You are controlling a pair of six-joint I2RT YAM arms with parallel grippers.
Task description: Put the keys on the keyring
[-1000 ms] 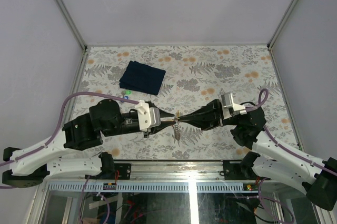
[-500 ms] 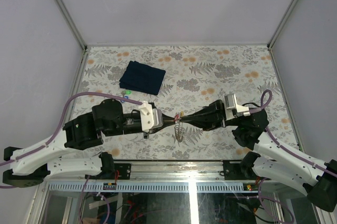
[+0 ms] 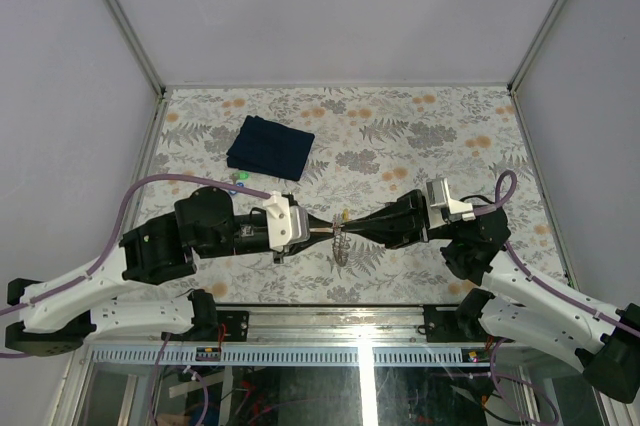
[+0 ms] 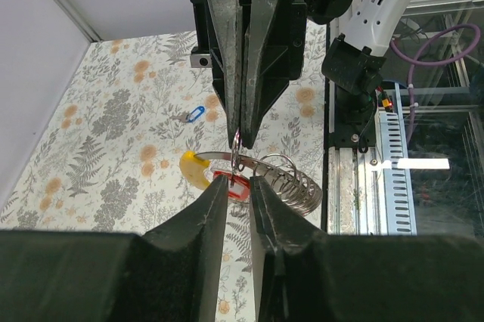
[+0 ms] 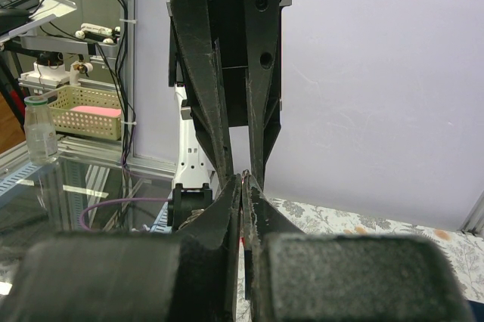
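A robotics lab: pale enclosure walls (image 3: 330,6), aluminium frame rails (image 3: 121,16), slotted cable duct (image 3: 280,354), benchtop basket (image 5: 83,103) and bottle (image 5: 36,129).

Near strip is blocked: left gripper (image 3: 328,230) and right gripper (image 3: 348,226) meet nose to nose mid-table, only the right one pinching the keyring, a red key (image 4: 236,186) hanging by it (barely any gap between the grippers). Behind them the mat (image 3: 420,136) is open, only the cloth (image 3: 270,146) far left and loose keys (image 3: 240,180) by the left arm (image 3: 205,226).
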